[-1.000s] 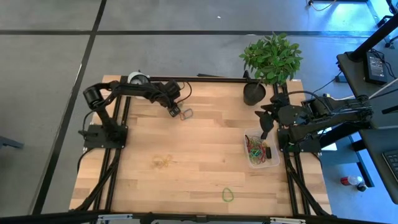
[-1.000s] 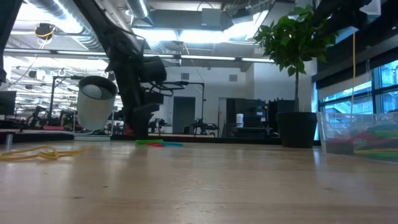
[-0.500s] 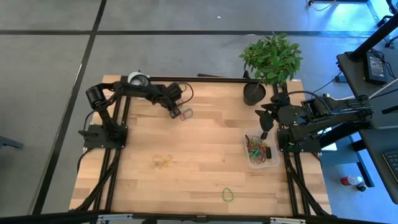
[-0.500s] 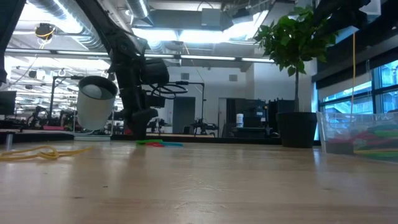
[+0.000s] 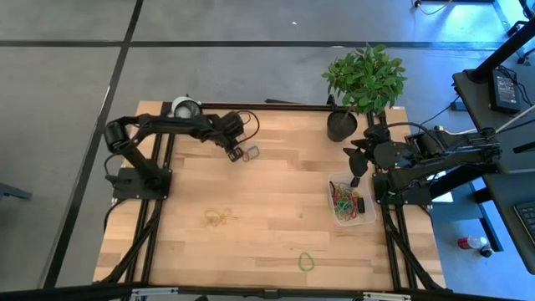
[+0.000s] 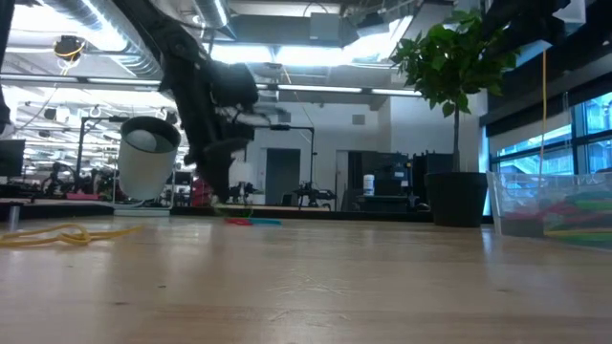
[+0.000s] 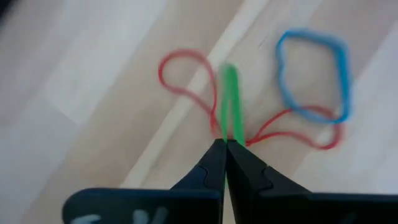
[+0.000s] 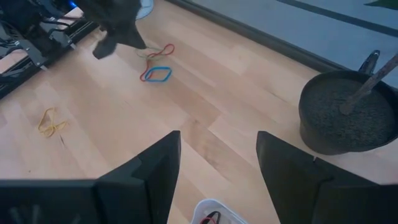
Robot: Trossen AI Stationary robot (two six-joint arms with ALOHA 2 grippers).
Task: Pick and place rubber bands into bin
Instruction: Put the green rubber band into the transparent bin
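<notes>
Near the table's far left, my left gripper (image 5: 235, 152) (image 7: 225, 144) is shut on the green one of a small cluster of rubber bands, with a red one (image 7: 186, 78) and a blue one (image 7: 311, 71) lying on the wood. The bin (image 5: 351, 201), a clear container with several coloured bands inside, stands at the right edge. My right gripper (image 5: 355, 171) (image 8: 217, 168) hangs open just beyond the bin's far side, nothing between its fingers. A yellow tangle (image 5: 219, 217) and a lone green band (image 5: 307, 262) rest flat on the table. My left gripper pinches the near end of the green band (image 7: 227, 134) between its two fingertips, and the red band's middle strand (image 7: 219, 132) lies on the wood below. The fingers slant down from above. The red loops and the blue band spread out on the wood beyond the fingertips.
A black plant pot (image 5: 341, 125) with a leafy plant stands at the far right corner. A white-and-grey roll (image 5: 184, 107) sits at the far left edge, close behind my left arm. Bare wood lies between the band cluster and the bin.
My left gripper has shut on the green band at the far left and has risen a little from the table, drawing the green band's held end up with it. My right gripper has kept still.
</notes>
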